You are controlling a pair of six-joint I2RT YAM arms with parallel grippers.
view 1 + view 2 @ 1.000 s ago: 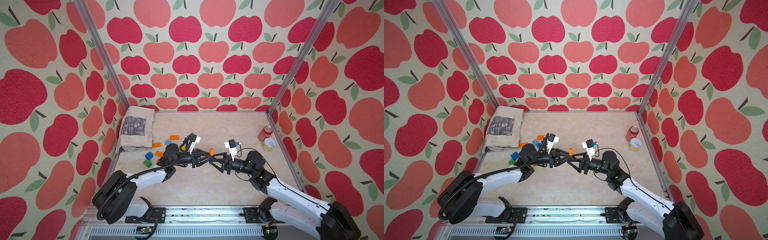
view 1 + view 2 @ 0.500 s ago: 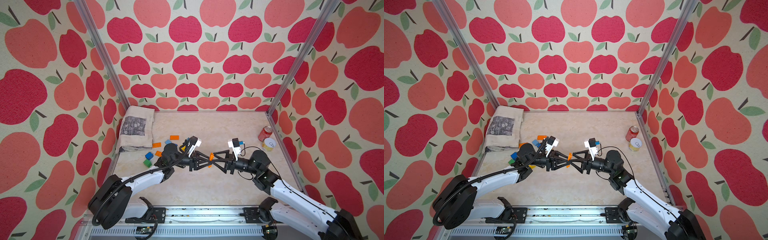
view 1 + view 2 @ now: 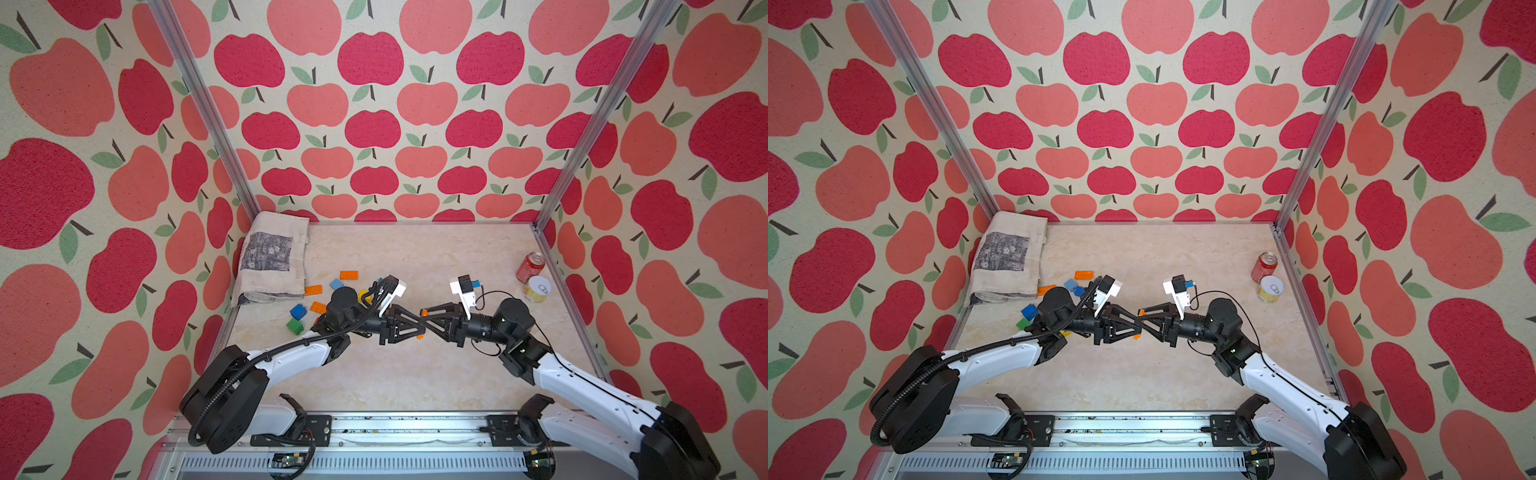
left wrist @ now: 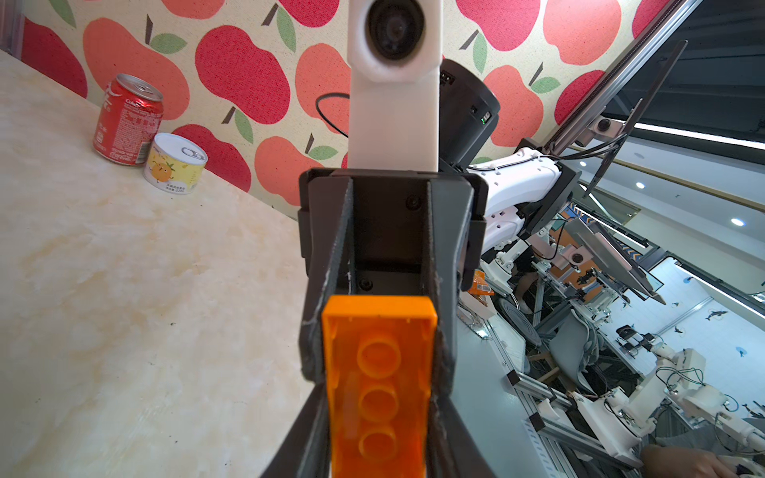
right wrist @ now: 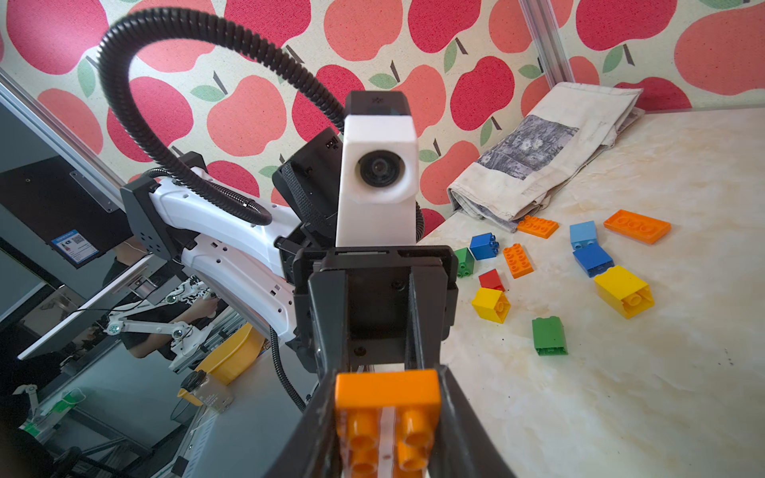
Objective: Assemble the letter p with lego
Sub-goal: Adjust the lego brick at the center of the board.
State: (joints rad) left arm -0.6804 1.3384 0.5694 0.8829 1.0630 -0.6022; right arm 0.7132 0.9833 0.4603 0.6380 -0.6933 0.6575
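A long orange lego brick [image 3: 423,312] hangs above the table's middle, pinched from both ends. My left gripper [image 3: 419,324] is shut on one end; its wrist view shows the brick's hollow underside [image 4: 378,393] between the fingers. My right gripper [image 3: 429,323] faces it tip to tip and is shut on the other end, studs [image 5: 387,414] showing in its wrist view. Both top views show the same meeting point [image 3: 1140,312]. Several loose lego bricks lie at the left: orange plate [image 3: 348,274], blue [image 3: 298,311], green [image 3: 295,326], yellow [image 5: 624,290], red [image 5: 491,279].
A folded cloth [image 3: 274,257] lies in the back left corner. A red soda can [image 3: 530,267] and a short yellow tin [image 3: 537,289] stand by the right wall. Apple-patterned walls and metal posts close the table on three sides.
The right gripper came in toward the left one and its jaws closed on the free end of the orange brick. The left gripper kept its hold.
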